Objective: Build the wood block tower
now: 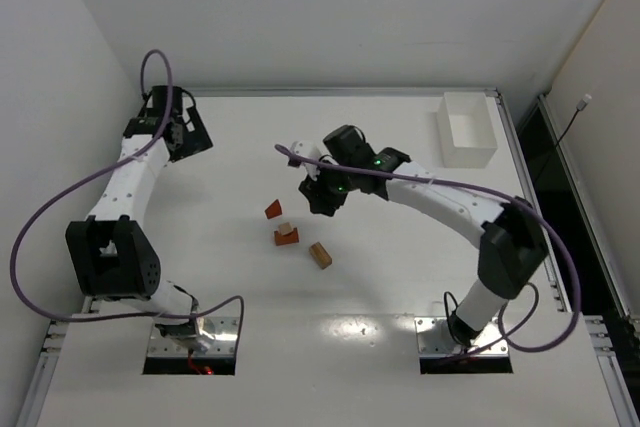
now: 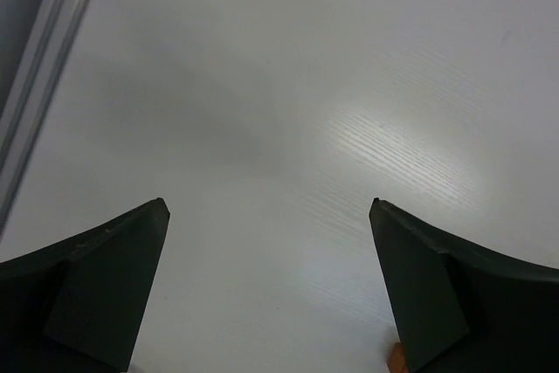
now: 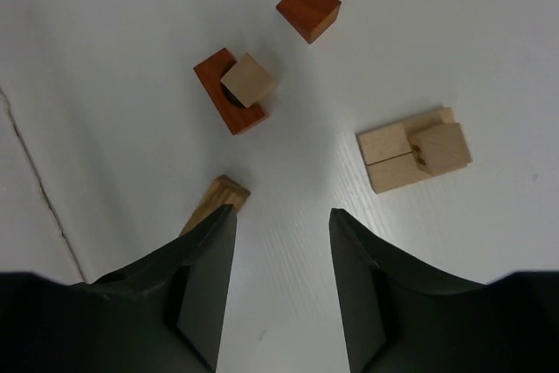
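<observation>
Two reddish blocks (image 3: 307, 10) and perhaps four tan blocks (image 3: 415, 150) lie mid-worktop (image 1: 380, 277), well apart from every edge. Left jaws gape empty; right jaws are parted, grasping nothing.

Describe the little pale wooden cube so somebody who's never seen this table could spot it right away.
Start at the middle of the white table, where a few small wooden blocks lie scattered in front of the right hand. The pale wooden cube sits on top of a reddish-brown wooden block; it is the only pale piece perched on a red one.
</observation>
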Robot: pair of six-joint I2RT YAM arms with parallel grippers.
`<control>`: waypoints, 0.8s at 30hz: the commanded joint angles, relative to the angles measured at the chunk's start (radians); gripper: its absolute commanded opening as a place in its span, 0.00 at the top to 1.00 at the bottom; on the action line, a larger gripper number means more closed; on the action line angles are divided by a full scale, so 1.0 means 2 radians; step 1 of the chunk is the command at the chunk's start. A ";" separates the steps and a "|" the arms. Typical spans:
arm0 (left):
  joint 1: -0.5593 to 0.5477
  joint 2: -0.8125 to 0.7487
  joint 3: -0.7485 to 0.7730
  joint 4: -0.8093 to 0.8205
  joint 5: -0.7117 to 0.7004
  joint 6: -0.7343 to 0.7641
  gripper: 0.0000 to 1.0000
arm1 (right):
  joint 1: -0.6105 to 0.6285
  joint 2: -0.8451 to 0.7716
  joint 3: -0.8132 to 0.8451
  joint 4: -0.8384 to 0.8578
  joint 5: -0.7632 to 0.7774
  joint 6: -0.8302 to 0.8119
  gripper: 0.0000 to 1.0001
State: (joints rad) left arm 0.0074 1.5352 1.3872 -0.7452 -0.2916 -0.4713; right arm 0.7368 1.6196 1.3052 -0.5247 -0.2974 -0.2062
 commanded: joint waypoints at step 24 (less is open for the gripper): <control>0.113 -0.099 -0.060 -0.005 0.051 0.019 0.00 | 0.061 0.212 0.134 0.033 0.084 0.329 0.56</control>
State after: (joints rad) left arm 0.2134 1.3750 1.2686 -0.7700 -0.2043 -0.4335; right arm 0.8490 2.0167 1.5471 -0.4480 -0.1757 0.3965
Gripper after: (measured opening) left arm 0.995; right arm 0.443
